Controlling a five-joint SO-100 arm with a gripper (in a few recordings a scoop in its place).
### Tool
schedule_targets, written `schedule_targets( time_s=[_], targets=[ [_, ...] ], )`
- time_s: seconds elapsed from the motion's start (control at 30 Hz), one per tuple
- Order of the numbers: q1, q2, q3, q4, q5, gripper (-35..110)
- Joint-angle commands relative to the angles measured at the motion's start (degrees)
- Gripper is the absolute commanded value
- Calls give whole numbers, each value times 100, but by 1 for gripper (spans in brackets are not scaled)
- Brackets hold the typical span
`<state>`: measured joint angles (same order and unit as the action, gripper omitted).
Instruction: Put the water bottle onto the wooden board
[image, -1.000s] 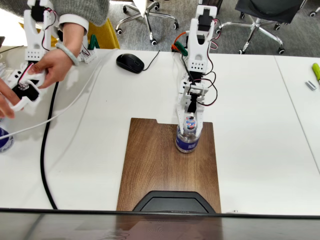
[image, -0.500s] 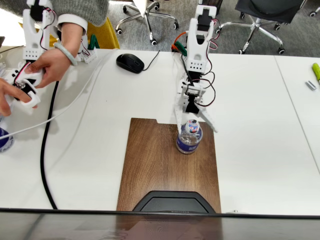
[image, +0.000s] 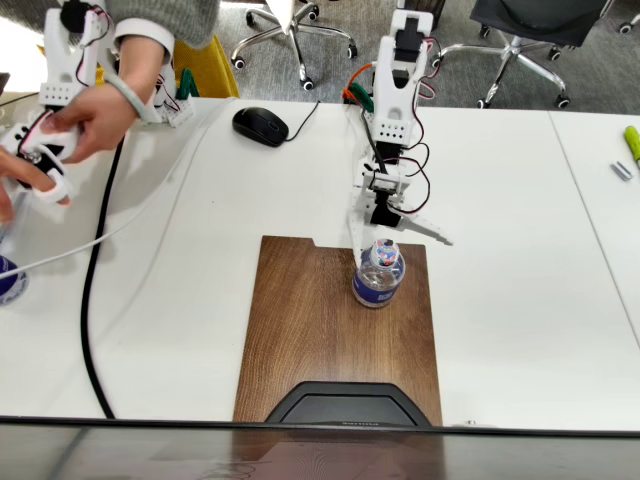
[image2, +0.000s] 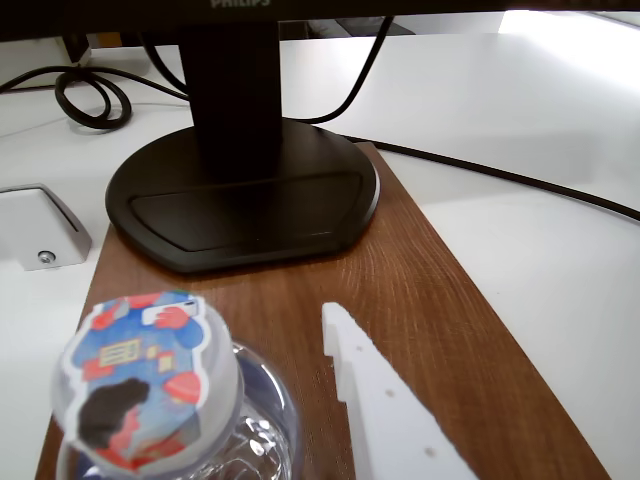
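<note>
- A black computer mouse (image: 260, 126) is lying on the white worktop (image: 520, 260), its cord trailing off to the right.
- A thick black cable (image: 92, 300) is running down the worktop's left side beside a thin white cable (image: 140, 213).
- A black monitor base (image2: 243, 200) is sitting at the near edge.
- Office chairs (image: 295, 25) are standing behind.

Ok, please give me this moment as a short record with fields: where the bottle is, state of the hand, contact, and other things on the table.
bottle: water bottle stands upright on the wooden board, near the board's right edge in the fixed view
hand: hand open, fingers spread wide just behind the bottle
contact: none visible; one finger is beside the cap, apart from it
monitor base: monitor stand rests on the board's near end
other: black mouse on the white table
</note>
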<state>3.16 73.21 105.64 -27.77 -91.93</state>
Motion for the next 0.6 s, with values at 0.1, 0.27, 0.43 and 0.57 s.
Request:
schedule_targets(
  time_s=[0.1,0.27,0.43,0.57],
  targets=[
    [53,1846,703,668,18,73],
    [0,2813,1143,1151,97,73],
    [-18,3604,1986,1134,88,73],
    [-70,4236,2654,1143,79,73]
  ],
)
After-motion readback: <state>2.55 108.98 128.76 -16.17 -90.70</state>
